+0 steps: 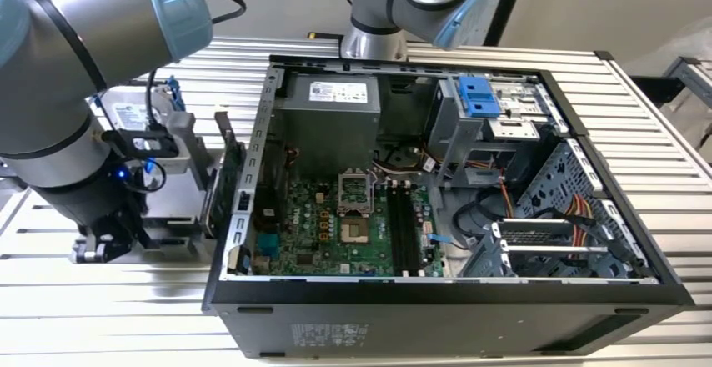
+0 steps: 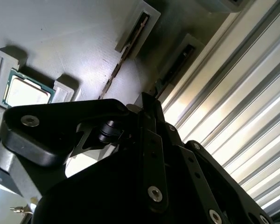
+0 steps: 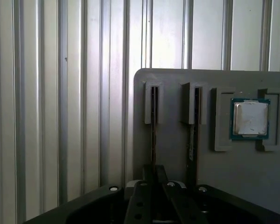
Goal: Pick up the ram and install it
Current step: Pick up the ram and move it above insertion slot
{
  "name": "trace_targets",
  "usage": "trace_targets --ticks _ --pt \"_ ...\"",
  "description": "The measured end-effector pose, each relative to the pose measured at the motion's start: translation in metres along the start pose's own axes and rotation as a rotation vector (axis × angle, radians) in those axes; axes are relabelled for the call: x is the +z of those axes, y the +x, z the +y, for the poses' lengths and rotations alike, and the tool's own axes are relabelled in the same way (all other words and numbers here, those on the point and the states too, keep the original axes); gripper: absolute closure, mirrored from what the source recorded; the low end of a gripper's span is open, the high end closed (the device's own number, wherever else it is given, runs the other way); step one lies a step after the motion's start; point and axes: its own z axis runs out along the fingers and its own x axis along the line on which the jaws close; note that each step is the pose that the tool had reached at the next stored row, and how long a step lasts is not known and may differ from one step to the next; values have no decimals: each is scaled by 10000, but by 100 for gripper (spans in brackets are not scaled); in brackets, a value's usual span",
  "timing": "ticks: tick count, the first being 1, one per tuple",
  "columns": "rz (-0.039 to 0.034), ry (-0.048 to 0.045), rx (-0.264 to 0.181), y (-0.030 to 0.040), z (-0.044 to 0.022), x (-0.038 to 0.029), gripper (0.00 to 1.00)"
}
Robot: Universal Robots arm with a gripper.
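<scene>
We find the arm lowered beside the open computer case (image 1: 445, 296), on the exterior view's left, with the claw (image 1: 106, 246) down over a grey holder (image 1: 167, 217) that lies on the ribbed metal worktop (image 1: 112, 317).

In the first wrist view the holder (image 3: 172, 79) carries two upright slots side by side. The ram (image 3: 154, 126) stands on edge in the slot nearest the holder's edge. A second stick (image 3: 192, 130) stands in the neighbouring slot, parallel to the ram and apart from it. Beyond the second stick a processor chip (image 3: 250, 119) lies flat in a square recess.

The claw (image 3: 154, 170) is drawn in narrow about the ram's upper edge, in line with its slot. The ram is seated in the holder and not lifted.

The second wrist view agrees. The claw (image 2: 149, 100) meets the ram (image 2: 177, 65) in the slot next to the worktop (image 2: 242, 116). The second stick (image 2: 126, 51) and the chip (image 2: 25, 92) lie further in on the holder (image 2: 74, 42).

In the exterior view the case lies on its side. Its motherboard (image 1: 323, 217) is exposed, and the long black slots (image 1: 403, 229) stand well apart from the claw. A drive in a blue frame (image 1: 133, 117) stands on the worktop behind the arm.
</scene>
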Motion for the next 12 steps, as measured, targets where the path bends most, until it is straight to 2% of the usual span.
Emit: trace_targets --ticks 12 --pt "-1 0 0 -5 2 -114 100"
